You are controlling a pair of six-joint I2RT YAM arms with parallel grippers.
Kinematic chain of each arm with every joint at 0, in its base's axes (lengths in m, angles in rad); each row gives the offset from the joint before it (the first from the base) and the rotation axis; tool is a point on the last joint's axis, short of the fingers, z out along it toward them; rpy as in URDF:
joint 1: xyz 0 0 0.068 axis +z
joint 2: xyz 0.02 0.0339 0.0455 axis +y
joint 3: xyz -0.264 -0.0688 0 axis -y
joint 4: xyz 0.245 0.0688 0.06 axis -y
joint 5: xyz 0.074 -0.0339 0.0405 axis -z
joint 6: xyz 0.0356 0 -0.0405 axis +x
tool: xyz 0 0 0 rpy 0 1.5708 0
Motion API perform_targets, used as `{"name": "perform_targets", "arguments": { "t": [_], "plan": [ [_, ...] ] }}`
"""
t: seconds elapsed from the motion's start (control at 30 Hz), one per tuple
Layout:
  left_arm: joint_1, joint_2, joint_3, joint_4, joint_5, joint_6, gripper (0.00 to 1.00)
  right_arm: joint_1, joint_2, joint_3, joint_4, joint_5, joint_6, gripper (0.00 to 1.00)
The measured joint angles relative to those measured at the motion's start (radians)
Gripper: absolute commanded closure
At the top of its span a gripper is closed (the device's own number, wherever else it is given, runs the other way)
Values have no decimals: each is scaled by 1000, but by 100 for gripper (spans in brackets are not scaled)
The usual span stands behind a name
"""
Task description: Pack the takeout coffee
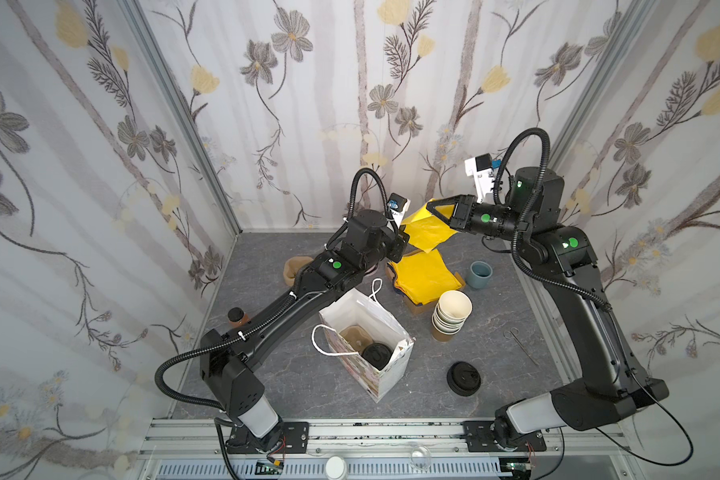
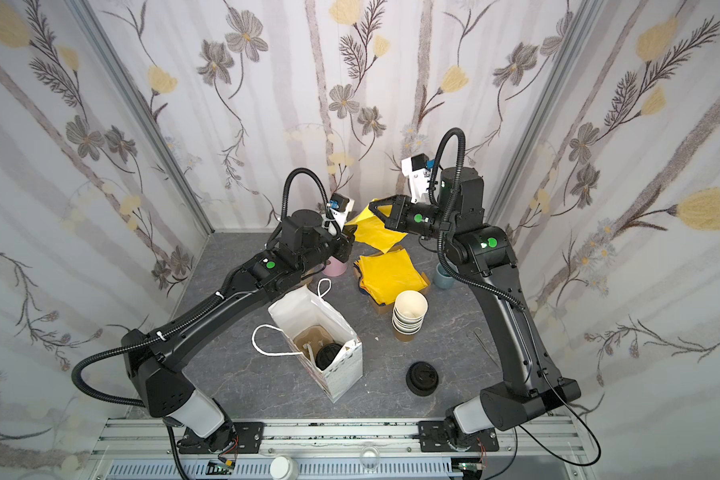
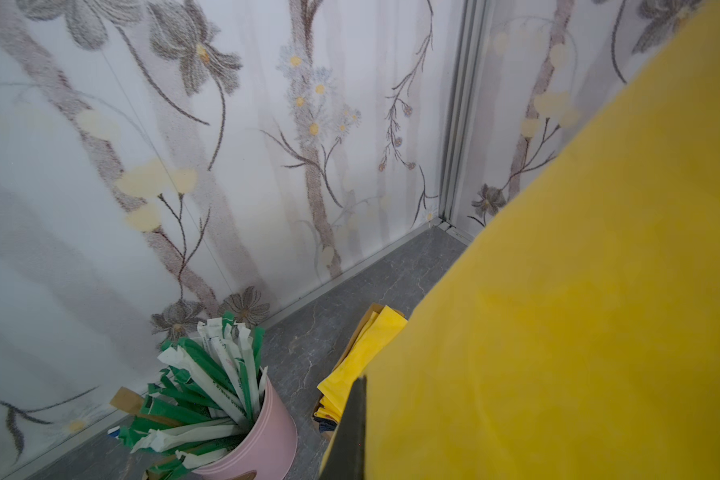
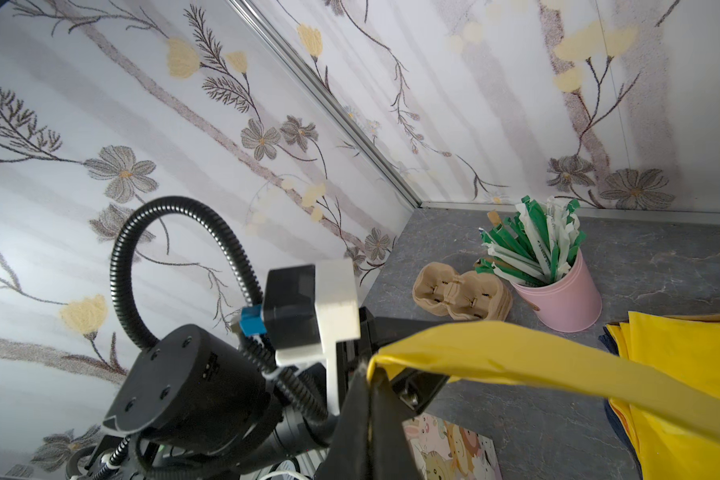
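1. A lid pile [image 1: 464, 378] lies nearest. Beside it stands a white bag [image 1: 352, 307] with the takeout coffee [image 1: 374, 354] inside, seated in a carrier [image 1: 352, 334].
2. Beyond are the cup stack [image 1: 452, 311] and the napkin pile [image 1: 427, 276].
3. Farthest, the left gripper [image 1: 404, 241] and the right gripper [image 1: 430, 205] are each clamped on one raised yellow napkin [image 1: 427, 232].

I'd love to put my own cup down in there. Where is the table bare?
Bare: the front strip along the near rail, beside the paper bag, and the gap between the bag, the black lids and the cup stack. Crowded: the back, around the yellow napkin pile and pink straw cup.
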Motion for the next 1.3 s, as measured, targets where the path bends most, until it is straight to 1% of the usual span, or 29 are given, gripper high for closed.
{"name": "perform_targets", "arguments": {
  "t": [0.07, 0.13, 0.17, 0.2, 0.27, 0.3, 0.33, 0.4, 0.47, 0.53, 0.6, 0.67, 0.77, 0.83, 0.97, 1.1, 1.17, 1.3],
  "plan": [
    [1, -12, 3, 35, -25, -24, 100, 7, -53, -62, 3, -2, -1, 63],
    [2, -25, 13, 73, -40, -53, 100, 6, -101, -119, 12, 5, -2, 42],
    [2, -34, 16, 101, -43, -70, 100, 6, -125, -146, 10, 29, -6, 19],
    [4, -43, 16, 124, -45, -79, 100, 5, -145, -167, 7, 49, -11, 13],
    [11, -68, 7, 173, -47, -101, 100, 2, -202, -211, 3, 100, -33, 8],
    [15, -80, 0, 192, -49, -106, 100, -1, -233, -230, 2, 134, -49, 3],
    [19, -93, -10, 210, -50, -113, 100, -3, -276, -252, 2, 172, -74, 1],
    [30, -116, -32, 239, -48, -113, 100, -4, -362, -304, 33, 245, -135, 1],
    [45, -140, -64, 257, -9, -100, 100, -3, -436, -378, 90, 286, -225, 1],
    [62, -163, -93, 261, 50, -87, 100, 10, -465, -435, 166, 294, -323, 1],
    [80, -185, -120, 267, 124, -77, 100, 46, -464, -484, 226, 283, -444, 1],
    [97, -203, -141, 269, 207, -78, 100, 97, -436, -504, 266, 243, -572, 1],
    [113, -221, -158, 272, 330, -88, 100, 147, -382, -489, 282, 192, -715, 0],
    [114, -232, -172, 277, 408, -105, 100, 164, -344, -465, 290, 172, -786, 0],
    [120, -258, -219, 280, 548, -132, 100, 199, -274, -422, 285, 145, -887, 0],
    [128, -280, -243, 275, 624, -161, 100, 215, -232, -397, 261, 124, -951, 0],
    [128, -290, -245, 276, 665, -184, 100, 218, -217, -385, 244, 97, -975, 0],
    [132, -294, -245, 280, 758, -235, 100, 221, -191, -368, 200, 43, -1007, 3]
  ]
}}
